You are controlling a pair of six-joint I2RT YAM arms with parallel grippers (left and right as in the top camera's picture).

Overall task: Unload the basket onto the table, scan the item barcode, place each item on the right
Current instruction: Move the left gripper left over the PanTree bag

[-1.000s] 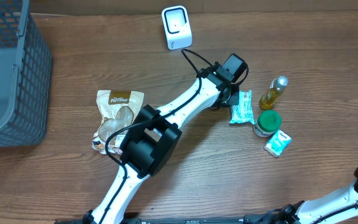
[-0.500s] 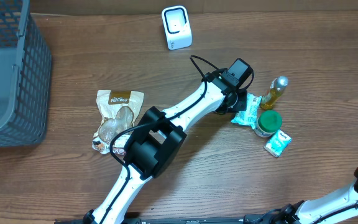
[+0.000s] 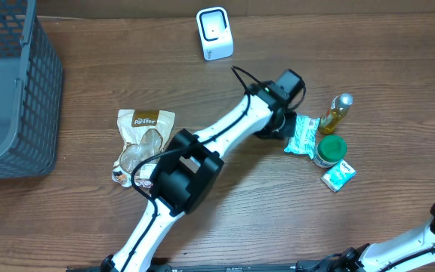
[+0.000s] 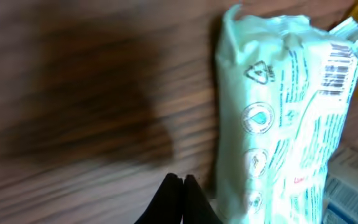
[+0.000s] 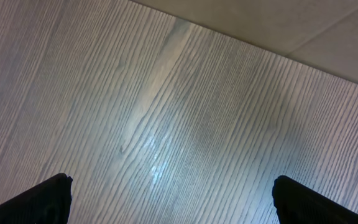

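Left gripper (image 4: pixel 179 180) pinched shut, probably on nothing; packet (image 4: pixel 272 124) slid toward jar (image 3: pixel 328 149). Grab missed, barcode (image 4: pixel 337 65) unscanned, retry.

1. The pale mint-green and white soft plastic packet (image 3: pixel 302 134) lies flat on the brown wooden worktop (image 3: pixel 278 211). In the overhead view it sits at about 3 o'clock from the worktop's middle, its long side running roughly 12 to 6 o'clock with a slight tilt.
2. In the left wrist view the packet's printed face is up, its crimped end crinkled. It carries a triangle mark, round symbols and fine text, with the black barcode (image 4: pixel 335 65) towards its 2 o'clock corner.
3. The white, round-cornered box-shaped scanner (image 3: pixel 214 33) stands at 12 o'clock near the far edge. It is well apart from the packet, at about 11 o'clock from it.
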